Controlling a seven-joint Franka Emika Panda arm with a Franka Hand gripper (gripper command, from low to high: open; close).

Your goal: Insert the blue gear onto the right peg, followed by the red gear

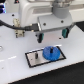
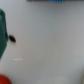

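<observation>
The blue gear lies flat on the right half of the grey, black-bordered plate. The right peg shows as a dark stub at the gear's centre. A thin dark pin stands on the plate's left half. My gripper hangs above the table behind the plate, open, its teal fingertips wide apart with nothing between them. In the wrist view one teal finger fills an edge, a strip of blue shows at another, and the red gear peeks in at a corner. The exterior view does not show the red gear.
The white table carries the plate. The arm's white body and black cables fill the back of the exterior view. A small dark speck lies on the table in the wrist view.
</observation>
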